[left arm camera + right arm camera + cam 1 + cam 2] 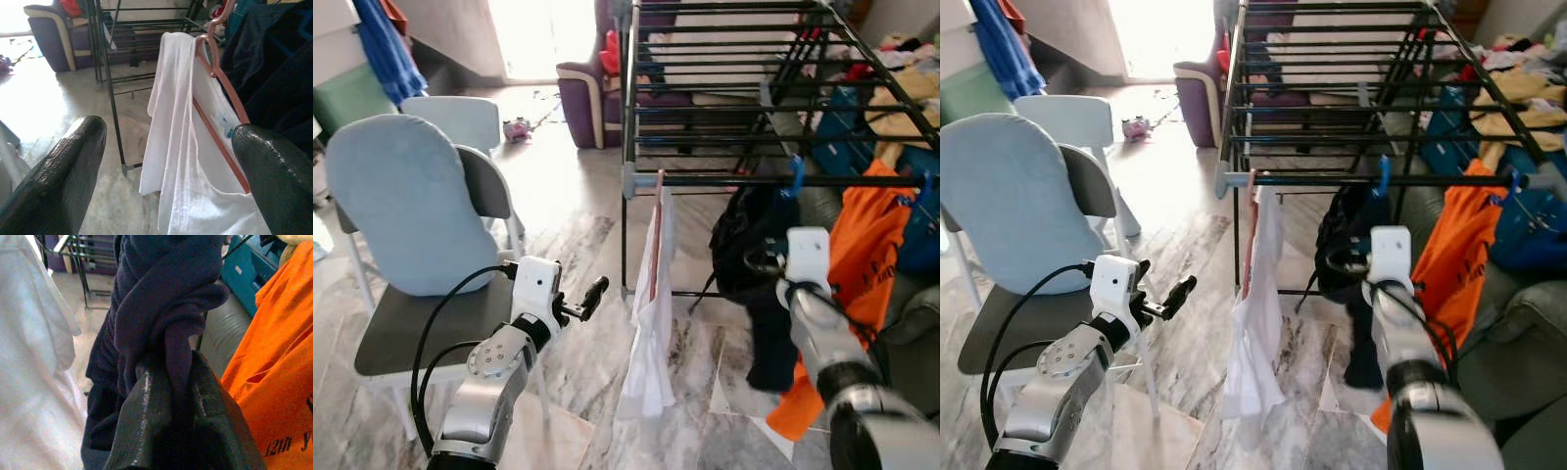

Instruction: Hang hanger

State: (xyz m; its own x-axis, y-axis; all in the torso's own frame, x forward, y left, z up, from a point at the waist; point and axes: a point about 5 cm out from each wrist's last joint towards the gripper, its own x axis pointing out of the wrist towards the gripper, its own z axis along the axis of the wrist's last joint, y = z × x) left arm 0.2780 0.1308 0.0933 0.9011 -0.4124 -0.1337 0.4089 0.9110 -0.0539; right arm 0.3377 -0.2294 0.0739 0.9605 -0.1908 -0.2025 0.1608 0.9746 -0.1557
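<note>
Already the pink hanger with its white garment hangs on the drying rack, the left gripper has its fingers released near it, while the right gripper is clenched on a dark garment.

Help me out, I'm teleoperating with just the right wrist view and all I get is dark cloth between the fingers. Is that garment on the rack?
Observer: Not yet, the right gripper still holds the dark garment up, its blue hanger hook at the drying rack's front bar.
Operator: What's to its left?
Observer: A white garment on a pink hanger, hooked on the same front bar.
Operator: And the left gripper?
Observer: The left gripper is open, held apart from the white garment, near a grey chair.
</note>
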